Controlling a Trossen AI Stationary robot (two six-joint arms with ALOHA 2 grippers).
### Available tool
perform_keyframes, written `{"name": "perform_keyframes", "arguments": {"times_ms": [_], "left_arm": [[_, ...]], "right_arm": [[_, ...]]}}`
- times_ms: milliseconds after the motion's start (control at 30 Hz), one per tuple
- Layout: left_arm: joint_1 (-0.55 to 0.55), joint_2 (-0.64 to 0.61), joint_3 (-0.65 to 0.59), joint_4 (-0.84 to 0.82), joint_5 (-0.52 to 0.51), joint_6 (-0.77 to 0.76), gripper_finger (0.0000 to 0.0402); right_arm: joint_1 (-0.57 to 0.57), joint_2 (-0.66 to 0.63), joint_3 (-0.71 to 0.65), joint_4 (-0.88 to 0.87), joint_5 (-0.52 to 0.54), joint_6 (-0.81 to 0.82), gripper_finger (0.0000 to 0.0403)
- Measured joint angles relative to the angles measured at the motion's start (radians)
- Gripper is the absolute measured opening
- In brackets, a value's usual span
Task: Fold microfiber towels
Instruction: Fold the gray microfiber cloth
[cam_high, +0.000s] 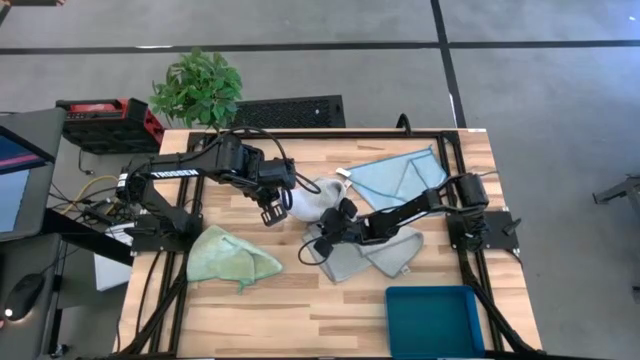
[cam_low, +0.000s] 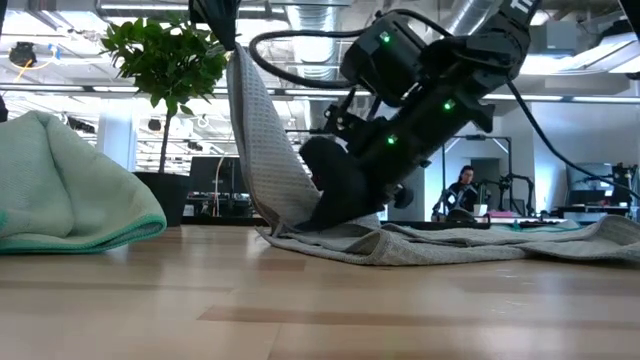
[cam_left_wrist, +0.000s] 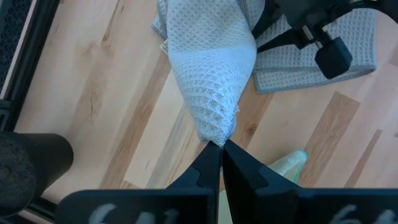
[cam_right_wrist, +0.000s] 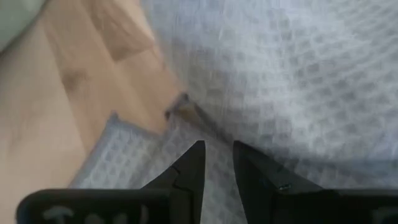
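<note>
Nearest cloth: green towel (cam_low: 70, 185), a soft rumpled mound at the near left of the low view; on the table's front left in the high view, well apart from both grippers.
Grey towel in hand (cam_left_wrist: 211, 81): waffle-weave, pale grey, pulled up into a narrow hanging cone; one corner is raised off the table while its lower edge still lies on the wood at mid-table.
Left gripper (cam_left_wrist: 219, 148): fingers pinched tight on that raised corner, the cloth hanging away from the tips; it sits above the table's middle in the high view.
Second grey towel (cam_high: 385, 252): lies flat and creased just right of centre, partly under the right arm; whether it touches the lifted towel I cannot tell.
Right gripper (cam_right_wrist: 217, 163): fingers part-way apart with a narrow gap, tips down against grey waffle cloth on the table; the wrist view does not show cloth clamped between them, so a grip cannot be told.
Blue towel (cam_high: 400, 172): loosely spread with a folded-over edge at the table's far right.
Teal bin (cam_high: 435, 318): on the near right edge.
Table (cam_high: 300, 320): light wooden planks.
Plant (cam_high: 197, 88): leafy, beyond the far left corner.
</note>
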Motion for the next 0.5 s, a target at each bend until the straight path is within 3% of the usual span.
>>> {"name": "perform_keyframes", "arguments": {"times_ms": [200, 500], "left_arm": [[0.000, 0.000, 0.000, 0.000, 0.000, -0.002, 0.0000], [0.000, 0.000, 0.000, 0.000, 0.000, -0.002, 0.0000]], "right_arm": [[0.001, 0.001, -0.001, -0.013, 0.076, 0.085, 0.0107], [0.009, 0.002, -0.001, -0.012, 0.092, 0.087, 0.0107]]}}
